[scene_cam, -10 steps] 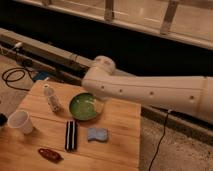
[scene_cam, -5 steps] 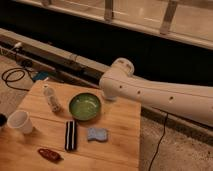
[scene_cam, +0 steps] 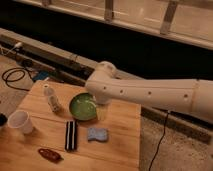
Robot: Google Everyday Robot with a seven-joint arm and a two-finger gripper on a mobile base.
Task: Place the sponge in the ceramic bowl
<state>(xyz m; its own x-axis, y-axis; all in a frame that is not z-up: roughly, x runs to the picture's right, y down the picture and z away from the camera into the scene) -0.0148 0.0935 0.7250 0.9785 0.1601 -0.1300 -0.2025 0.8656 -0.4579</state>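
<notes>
The gripper (scene_cam: 101, 112) hangs beneath the bend of the white arm (scene_cam: 150, 94), well above the wooden table (scene_cam: 122, 145); I cannot tell whether it is open or closed. The round, green-glazed ceramic bowl (scene_cam: 79, 107) sits just beside it, to the left in the view. The small pale-blue wavy-edged sponge (scene_cam: 97, 134) lies on the table near it, on the camera's side, outside the bowl.

A white cup (scene_cam: 21, 121) is sitting at the wooden table's (scene_cam: 122, 147) left edge, a striped block (scene_cam: 71, 135) is lying mid-table (black and white), and a pale bottle (scene_cam: 51, 98) is standing behind.
</notes>
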